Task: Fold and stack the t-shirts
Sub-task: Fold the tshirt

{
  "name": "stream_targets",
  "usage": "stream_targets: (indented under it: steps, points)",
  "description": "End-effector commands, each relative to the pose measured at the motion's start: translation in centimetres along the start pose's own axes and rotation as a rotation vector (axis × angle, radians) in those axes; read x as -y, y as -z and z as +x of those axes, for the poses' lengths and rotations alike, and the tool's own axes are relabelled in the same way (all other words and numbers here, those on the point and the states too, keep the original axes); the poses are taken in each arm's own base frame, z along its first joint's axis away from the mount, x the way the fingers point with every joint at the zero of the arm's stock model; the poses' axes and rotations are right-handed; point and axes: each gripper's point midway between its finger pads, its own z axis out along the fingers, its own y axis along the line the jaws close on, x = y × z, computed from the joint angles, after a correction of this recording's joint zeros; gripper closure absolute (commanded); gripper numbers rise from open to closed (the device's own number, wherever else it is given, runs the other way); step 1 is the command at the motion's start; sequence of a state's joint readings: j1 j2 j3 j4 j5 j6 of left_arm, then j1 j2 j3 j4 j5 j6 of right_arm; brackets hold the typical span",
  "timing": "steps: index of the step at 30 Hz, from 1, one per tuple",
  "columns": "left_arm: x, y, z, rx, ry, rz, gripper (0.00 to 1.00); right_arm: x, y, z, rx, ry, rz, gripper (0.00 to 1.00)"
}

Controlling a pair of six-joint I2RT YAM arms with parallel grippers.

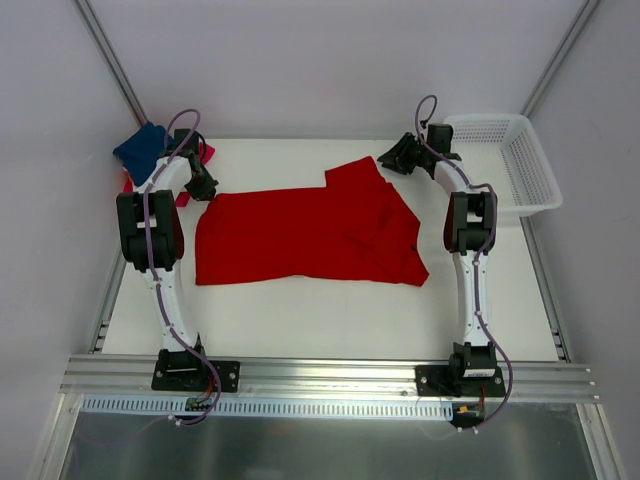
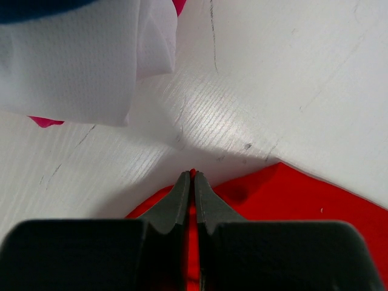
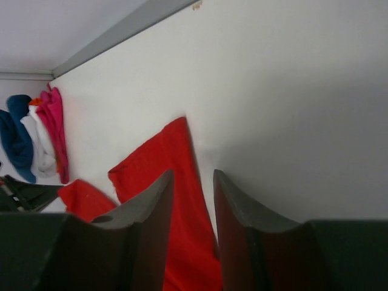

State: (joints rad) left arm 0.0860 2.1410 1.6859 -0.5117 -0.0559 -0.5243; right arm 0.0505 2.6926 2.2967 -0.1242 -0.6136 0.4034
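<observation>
A red t-shirt (image 1: 300,235) is spread flat, partly folded, across the middle of the white table (image 1: 300,320). At the shirt's corner nearest the table's far left, the left gripper (image 2: 193,176) is pressed together, and a sliver of red cloth is pinched at its tips. Over the shirt's sleeve, toward the table's far right, the right gripper (image 3: 193,173) is held with its fingers spread, and nothing is gripped. Small folded t-shirts (image 1: 148,150) are piled at the table's far left corner, and a white mesh basket (image 1: 530,170) is set on its far right corner.
</observation>
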Motion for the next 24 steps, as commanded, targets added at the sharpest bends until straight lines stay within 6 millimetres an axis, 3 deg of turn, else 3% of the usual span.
stream_targets:
  steps: [1,8,16,19,24]
  points:
    - [0.2,1.5,-1.4,0.038,-0.019,0.008,1.0,-2.2,0.0,-0.1,0.0,-0.021,-0.084,0.63]
    - [0.3,1.4,-1.2,0.031,-0.02,0.012,1.0,-3.3,-0.4,2.2,-0.053,-0.026,-0.114,0.54]
    - [0.4,1.5,-1.2,0.032,-0.018,0.014,1.0,-4.4,-1.2,4.2,-0.099,-0.023,-0.139,0.54]
    - [0.4,1.5,-1.2,0.03,-0.018,0.016,1.0,-4.3,-1.3,4.3,-0.103,-0.026,-0.139,0.66]
    - [0.4,1.4,-1.1,0.027,-0.015,0.019,1.0,-4.2,-1.3,4.5,-0.107,-0.029,-0.138,0.96]
